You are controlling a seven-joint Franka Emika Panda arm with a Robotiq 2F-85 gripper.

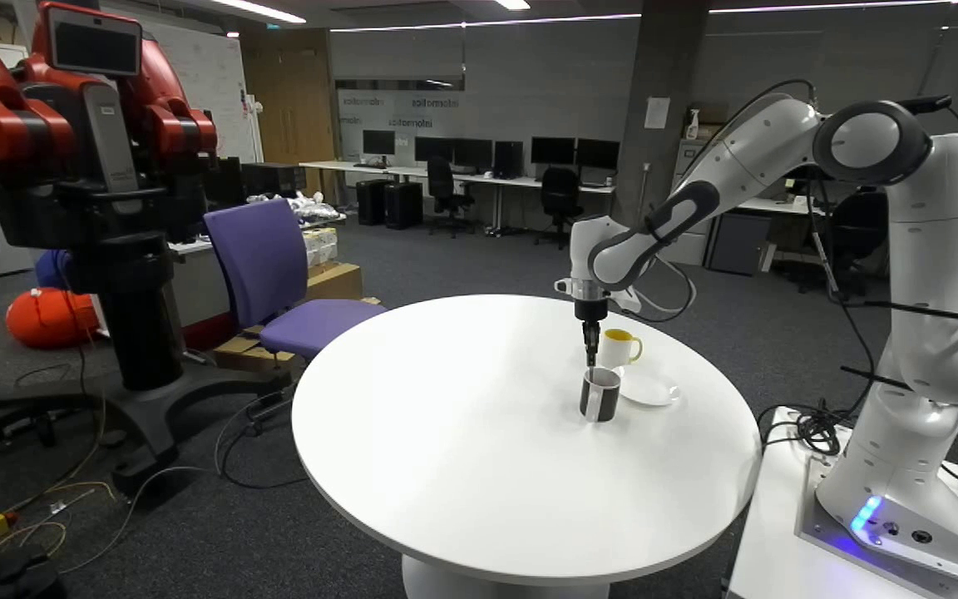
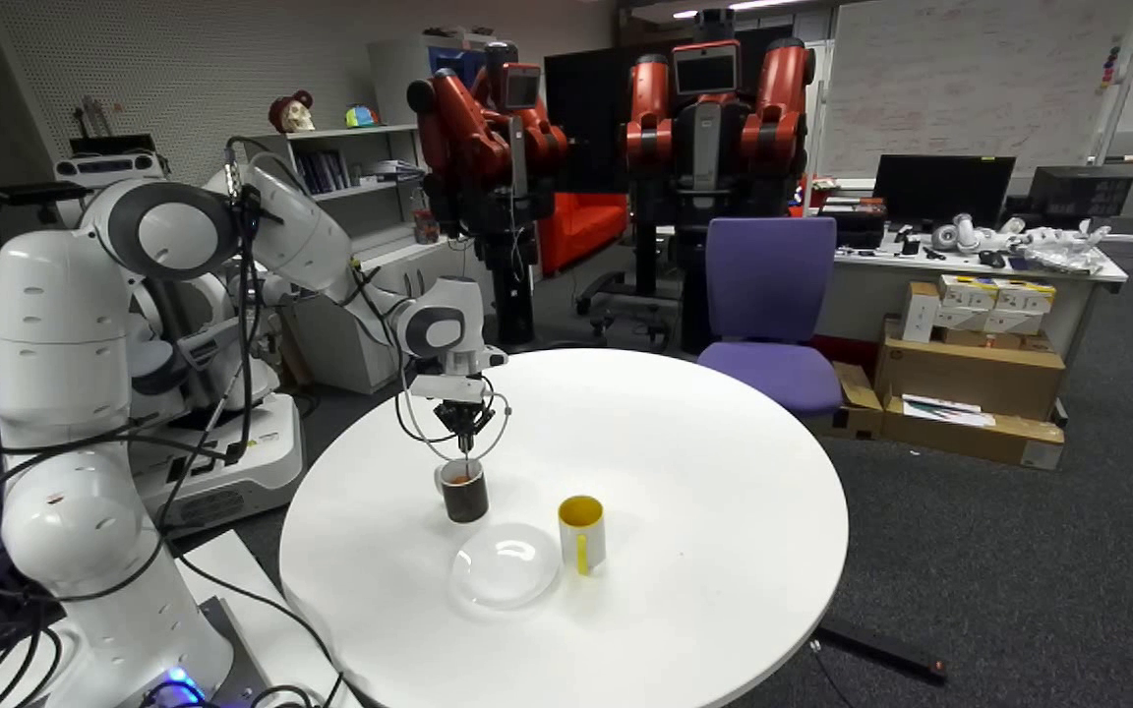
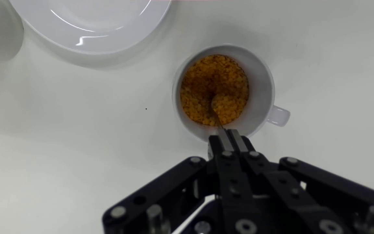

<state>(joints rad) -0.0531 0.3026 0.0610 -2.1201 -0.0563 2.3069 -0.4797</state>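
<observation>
The gripper (image 3: 229, 130) is pressed together, pinching what looks like a thin spoon (image 3: 218, 120), and any move turns on how that spoon stands to the dark-and-white mug (image 2: 466, 500). The mug sits upright on the counter (image 2: 704, 472) just below the gripper, and the spoon's long axis runs nearly upright, in line with the gripper, down through the mouth. In the wrist view the gripper overlaps one side of the mug, the spoon's lower end among orange bits (image 3: 232, 71) inside; how deep, or whether it touches the wall, I cannot tell. The mug handle (image 3: 278, 116) points away from the nearby white plate (image 3: 76, 35) and yellow-lined mug (image 2: 582, 531).
</observation>
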